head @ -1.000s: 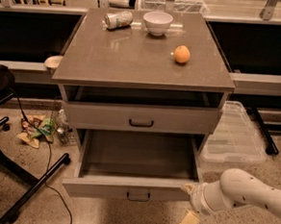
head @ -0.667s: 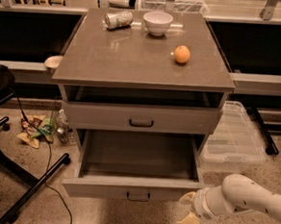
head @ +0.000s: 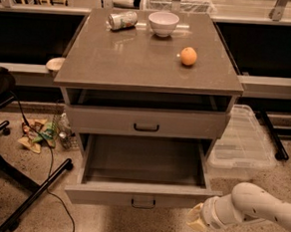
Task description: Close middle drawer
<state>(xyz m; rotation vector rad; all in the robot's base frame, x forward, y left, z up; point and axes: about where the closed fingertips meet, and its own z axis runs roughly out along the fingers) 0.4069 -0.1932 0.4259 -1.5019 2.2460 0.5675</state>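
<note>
One cabinet [head: 139, 62], grey, with three loose things on its top.

- Middle drawer [head: 100, 194]: pulled well out of the cabinet's front, dark pull handle [head: 143, 202] at the centre of its panel. Not yet closed.
- Upper drawer [head: 105, 119]: sits a little proud of the cabinet's front.
- Plastic bin [head: 241, 139]: on the floor just beside the cabinet, on the camera's right.
- Gripper [head: 195, 219]: low at the cabinet's front, just beside the right end of the middle drawer's panel. Contact cannot be told; it is nearly closed and still closing.

Risks, as I judge them:
- A push at that corner is off-centre, so the drawer may skew and bind.
- The gripper may slide off the panel's end towards the bin.
- A hard shove jolts the cabinet. The orange [head: 188, 56] and the can [head: 122, 20], which lies on its side, could roll. The bowl [head: 163, 23] is less likely to move.
</note>
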